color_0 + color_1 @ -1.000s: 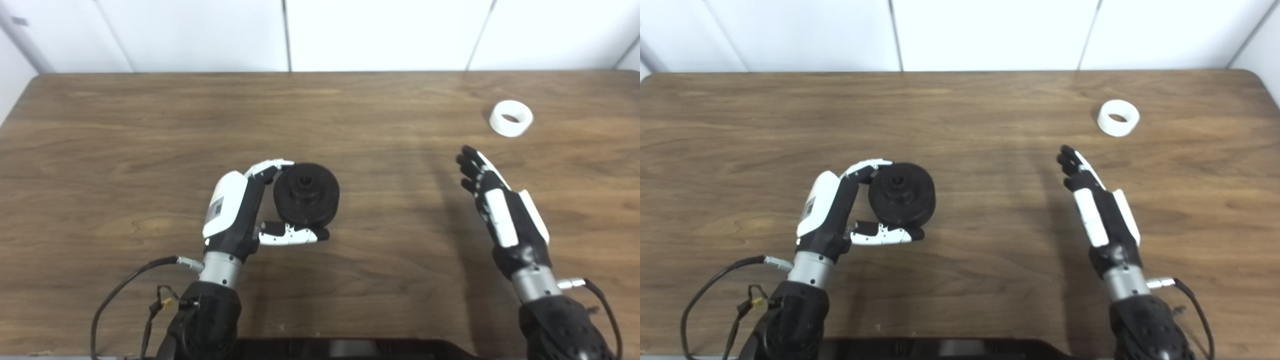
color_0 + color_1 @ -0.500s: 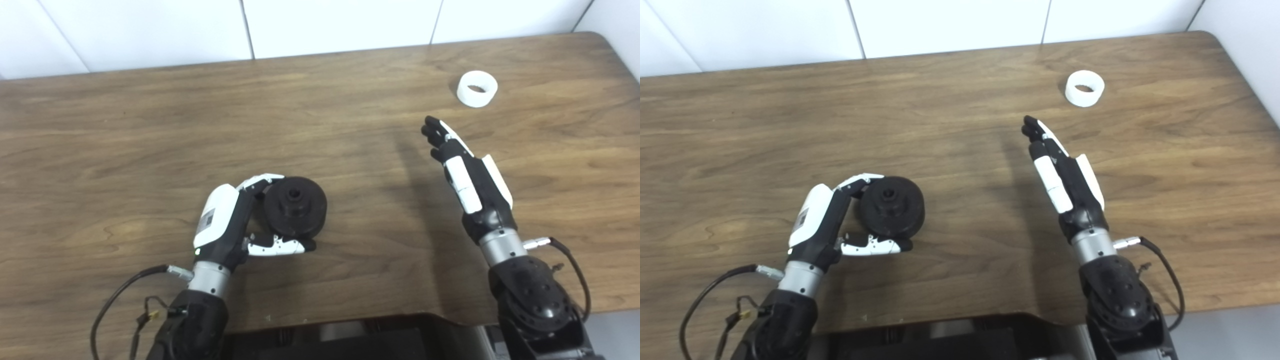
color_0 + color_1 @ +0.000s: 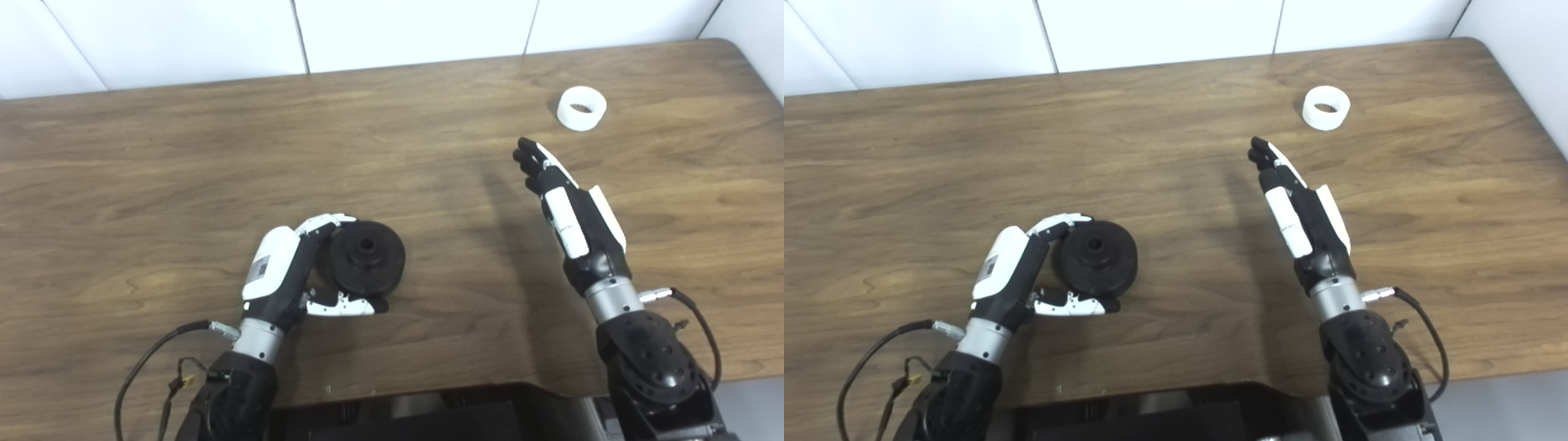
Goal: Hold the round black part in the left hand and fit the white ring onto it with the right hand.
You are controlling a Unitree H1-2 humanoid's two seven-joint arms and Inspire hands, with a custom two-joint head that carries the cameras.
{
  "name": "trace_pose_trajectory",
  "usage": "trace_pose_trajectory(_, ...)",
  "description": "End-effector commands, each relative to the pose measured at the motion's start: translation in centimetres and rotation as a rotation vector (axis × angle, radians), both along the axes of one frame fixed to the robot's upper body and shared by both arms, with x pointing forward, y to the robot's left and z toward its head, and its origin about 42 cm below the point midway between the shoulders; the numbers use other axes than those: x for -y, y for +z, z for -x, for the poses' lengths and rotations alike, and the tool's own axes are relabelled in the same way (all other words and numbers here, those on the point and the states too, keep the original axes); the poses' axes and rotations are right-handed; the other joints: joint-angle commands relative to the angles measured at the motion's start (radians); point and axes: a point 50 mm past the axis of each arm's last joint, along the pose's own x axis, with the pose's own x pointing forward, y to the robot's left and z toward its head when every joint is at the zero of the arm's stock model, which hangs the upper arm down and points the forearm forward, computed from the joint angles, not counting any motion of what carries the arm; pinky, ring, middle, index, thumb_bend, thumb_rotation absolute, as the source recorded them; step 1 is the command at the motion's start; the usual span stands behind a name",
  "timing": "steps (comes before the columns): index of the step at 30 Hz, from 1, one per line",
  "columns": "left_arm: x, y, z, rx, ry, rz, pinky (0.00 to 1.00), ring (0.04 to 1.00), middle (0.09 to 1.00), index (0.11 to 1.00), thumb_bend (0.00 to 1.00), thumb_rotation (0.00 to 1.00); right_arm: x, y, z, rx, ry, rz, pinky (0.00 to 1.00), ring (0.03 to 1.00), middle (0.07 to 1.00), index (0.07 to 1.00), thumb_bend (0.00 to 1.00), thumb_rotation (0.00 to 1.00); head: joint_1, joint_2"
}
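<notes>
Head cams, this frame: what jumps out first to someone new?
The round black part, near the front of the wooden table, cupped between the fingers and thumb of the left hand. Then the white ring, alone at the far right, with the right hand open short of it, fingers stretched out, holding nothing.

Two head cameras, side by side, looking down, same table (image 3: 184,153)
</notes>
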Motion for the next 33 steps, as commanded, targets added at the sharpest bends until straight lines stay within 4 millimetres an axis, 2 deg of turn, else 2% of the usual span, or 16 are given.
trace_pose_trajectory(1,0.2,-1.2,0.0,-0.045,-0.006,-0.004,0.89,0.87,0.802,0.485,0.52,0.06,-0.9,1.5,-0.5,0.088,-0.012,-0.05,0.94,0.952,0.915,0.924,0.68,1.0,0.009,-0.008)
trace_pose_trajectory(3,0.3,-1.8,0.1,-0.063,0.004,-0.015,0.97,0.891,0.811,0.485,0.52,0.06,-0.7,1.5,-0.3,0.087,-0.009,-0.048,0.95,0.957,0.919,0.929,0.67,1.0,0.026,-0.023)
trace_pose_trajectory(6,0.5,-2.7,0.2,-0.078,0.012,-0.034,1.0,0.911,0.82,0.485,0.52,0.06,-0.4,1.3,-0.1,0.089,-0.008,-0.051,0.94,0.955,0.918,0.93,0.67,1.0,0.042,-0.034)
trace_pose_trajectory(14,0.8,-4.8,0.2,-0.048,0.025,-0.104,1.0,0.919,0.835,0.484,0.52,0.06,0.4,0.7,0.4,0.083,0.007,-0.074,0.95,0.958,0.924,0.931,0.69,0.99,0.071,-0.065)
trace_pose_trajectory(25,0.9,-6.0,0.3,-0.069,0.037,-0.152,1.0,0.957,0.872,0.483,0.52,0.06,0.7,0.4,0.5,0.088,0.006,-0.065,0.93,0.952,0.923,0.934,0.65,0.99,0.071,-0.088)
trace_pose_trajectory(26,0.8,-6.1,0.3,-0.071,0.038,-0.152,1.0,0.954,0.87,0.483,0.52,0.06,0.7,0.4,0.5,0.089,0.006,-0.064,0.94,0.954,0.922,0.934,0.65,0.99,0.061,-0.101)
trace_pose_trajectory(29,0.7,-6.4,0.4,-0.077,0.045,-0.164,1.0,0.939,0.856,0.483,0.52,0.06,0.7,0.4,0.6,0.096,0.008,-0.088,0.95,0.964,0.927,0.938,0.65,0.99,0.042,-0.095)
trace_pose_trajectory(33,0.6,-6.0,0.3,-0.089,0.048,-0.198,1.0,0.932,0.85,0.485,0.52,0.06,0.9,2.0,0.5,0.132,-0.004,-0.095,0.98,0.968,0.944,0.948,0.65,0.98,0.022,-0.074)
